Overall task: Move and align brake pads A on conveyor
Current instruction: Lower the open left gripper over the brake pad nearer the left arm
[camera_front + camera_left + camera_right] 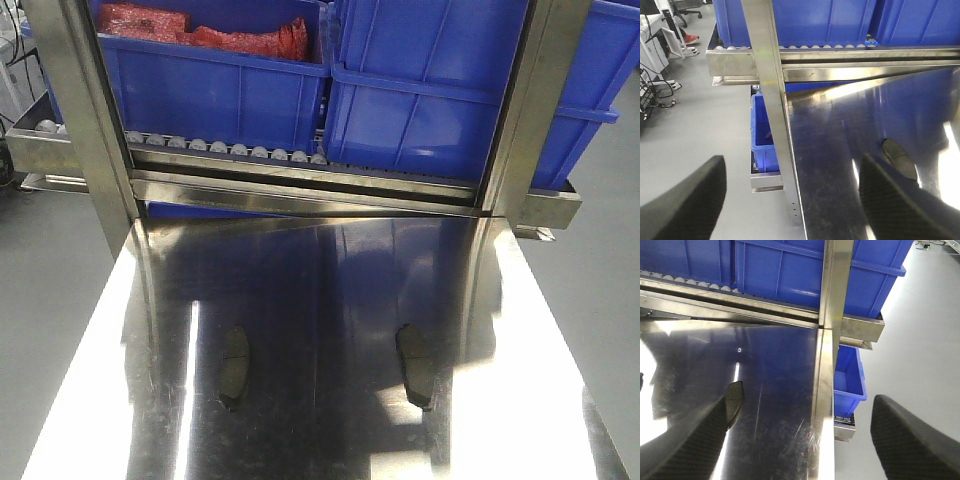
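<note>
left claw [790, 202] and right claw [797, 440] gape wide, empty, well above the level of two brake pads [235, 362] [414, 364] on steel tabletop [320, 290].

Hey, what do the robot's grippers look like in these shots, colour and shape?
Only the fingers show, in the wrist views. The left gripper and right gripper each have two broad, matte black fingers with rounded tips and a fine woven-looking texture. No cables, markings or arm links are visible; the front view shows neither arm.
</note>
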